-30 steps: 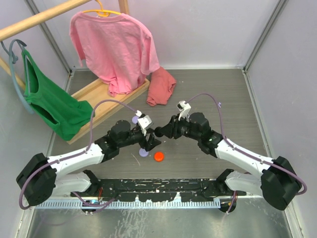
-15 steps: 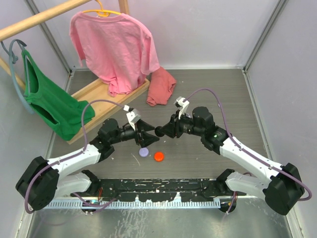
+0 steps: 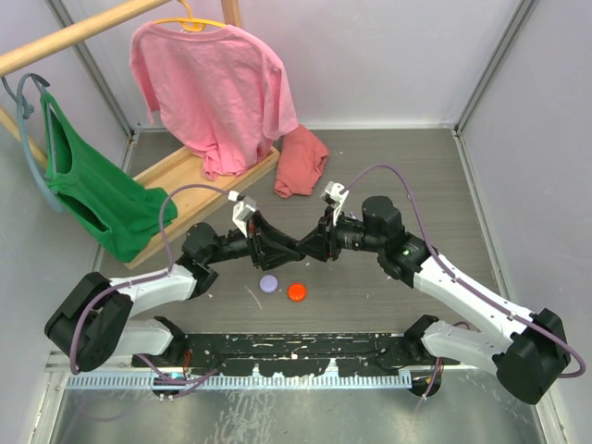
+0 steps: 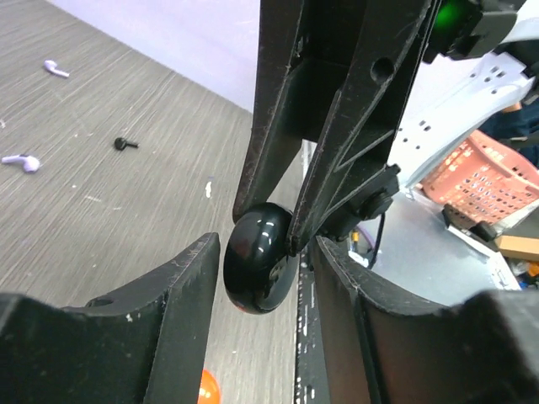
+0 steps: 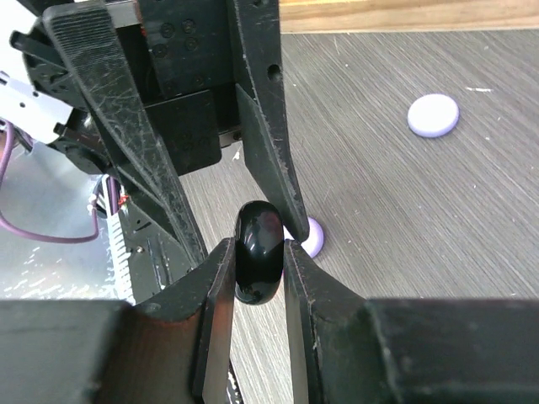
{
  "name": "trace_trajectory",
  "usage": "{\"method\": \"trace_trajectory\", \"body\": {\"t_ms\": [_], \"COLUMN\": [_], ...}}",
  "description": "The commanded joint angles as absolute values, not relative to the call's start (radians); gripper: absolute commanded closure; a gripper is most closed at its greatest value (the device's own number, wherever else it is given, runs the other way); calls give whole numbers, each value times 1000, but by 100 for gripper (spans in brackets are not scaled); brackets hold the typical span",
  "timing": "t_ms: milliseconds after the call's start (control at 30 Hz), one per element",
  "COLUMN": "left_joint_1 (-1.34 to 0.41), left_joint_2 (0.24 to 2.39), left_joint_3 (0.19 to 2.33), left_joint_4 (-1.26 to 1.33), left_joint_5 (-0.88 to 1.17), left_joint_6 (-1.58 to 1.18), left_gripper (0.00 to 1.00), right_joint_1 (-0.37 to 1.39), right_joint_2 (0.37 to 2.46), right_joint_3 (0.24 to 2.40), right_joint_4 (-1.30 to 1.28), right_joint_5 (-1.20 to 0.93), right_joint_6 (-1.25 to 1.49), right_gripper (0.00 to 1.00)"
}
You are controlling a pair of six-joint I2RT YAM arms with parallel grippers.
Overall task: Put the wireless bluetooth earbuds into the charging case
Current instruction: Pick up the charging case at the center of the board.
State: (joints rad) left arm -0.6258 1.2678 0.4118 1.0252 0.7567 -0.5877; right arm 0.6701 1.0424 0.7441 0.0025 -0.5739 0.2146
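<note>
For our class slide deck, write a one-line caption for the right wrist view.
Right gripper pinches a round black case, the left gripper's fingers flanking it.

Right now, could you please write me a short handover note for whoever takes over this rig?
Right tool: shut on the black puck, held off the table.
Left tool: open, fingers straddling that puck.
Two lavender earbuds and a black earbud lie loose on the table; lavender puck and orange-red puck sit there too.
Done: none seated in view.
Left: every insertion.
</note>
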Motion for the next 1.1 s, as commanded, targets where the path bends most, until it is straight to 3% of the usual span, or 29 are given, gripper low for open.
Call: {"method": "trace_trajectory", "body": {"t_ms": [0,567,1067], "left_joint_1": [-620,-621,-646], "left_joint_2": [1293,1234,1226], "left_joint_3": [413,410,420], "left_joint_4": [1218,1202,1201], "left_joint_5": [810,847,844], "left_joint_6": [-683,-731,-744], "left_gripper": [52,67,64], "right_joint_1": [667,667,667], "right_joint_2": [981,958,955], "right_joint_3": [794,775,765], "right_joint_4": [44,105,143], "right_joint_5": [-629,-708,-732], "right_joint_6": [172,173,182], "right_gripper": [98,98,98]}}
